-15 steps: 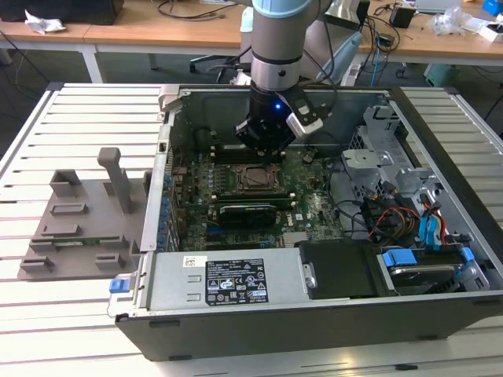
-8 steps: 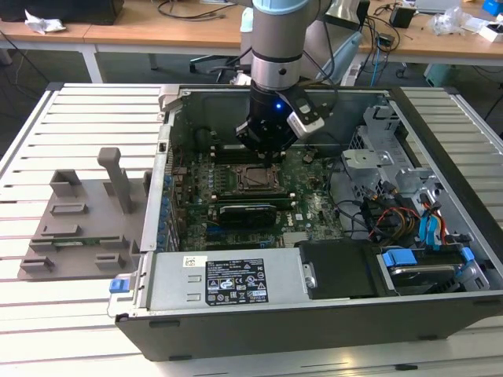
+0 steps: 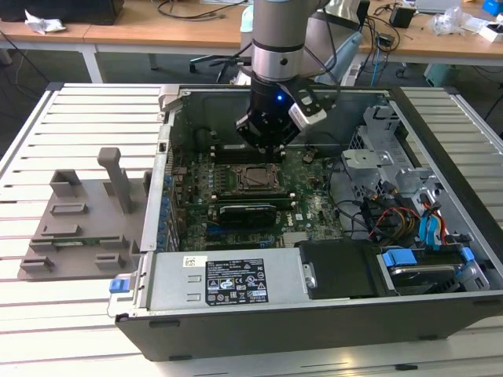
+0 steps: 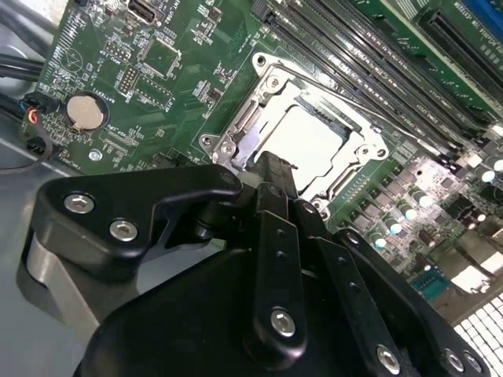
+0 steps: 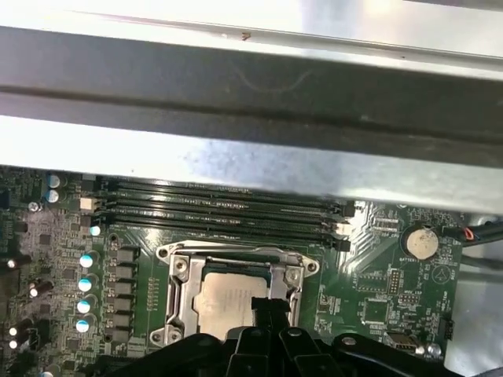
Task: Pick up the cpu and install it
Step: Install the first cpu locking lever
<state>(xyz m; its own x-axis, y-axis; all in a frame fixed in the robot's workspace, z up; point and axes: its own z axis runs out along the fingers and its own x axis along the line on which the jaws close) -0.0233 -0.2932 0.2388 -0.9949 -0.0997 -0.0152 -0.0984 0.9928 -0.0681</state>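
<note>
Tool point(image 4: 271, 169) hovers above cpu point(image 4: 310, 141) in socket point(image 4: 259, 67).

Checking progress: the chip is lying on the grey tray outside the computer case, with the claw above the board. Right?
Not quite. The chip sits in the socket frame on the board, as both wrist views show, not on the grey tray. The claw is above the board.

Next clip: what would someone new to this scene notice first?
The arm reaching down into the open computer case, its gripper low over the motherboard. Just beneath its tip, the silver cpu lies inside the metal socket frame, in both wrist views. On the exterior view's left, a grey plastic tray rests on the slatted table.
</note>
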